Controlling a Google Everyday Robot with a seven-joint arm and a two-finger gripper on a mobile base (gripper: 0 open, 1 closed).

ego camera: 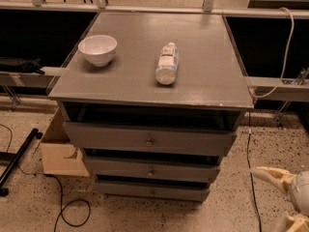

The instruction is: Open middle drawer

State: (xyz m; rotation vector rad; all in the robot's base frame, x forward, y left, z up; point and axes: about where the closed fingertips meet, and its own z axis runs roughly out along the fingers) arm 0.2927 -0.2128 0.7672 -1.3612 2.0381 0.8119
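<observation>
My gripper (pixel 282 197): low right by the floor, fingers spread, seemingly empty, well apart from the cabinet (pixel 205 76). Middle drawer (pixel 161 169): second of three, shut, knob (pixel 150 171) untouched; reach, grasp and pull all left. On top: bottle (pixel 167 63) lying, bowl (pixel 97 49).

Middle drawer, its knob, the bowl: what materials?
Middle drawer: likely painted wood, with an even matte grey coat. Knob: looks metal, small glint. Bowl: glossy white, ceramic or plastic. End effector: open, low right, clear of the drawers, cream and plastic-looking.
</observation>
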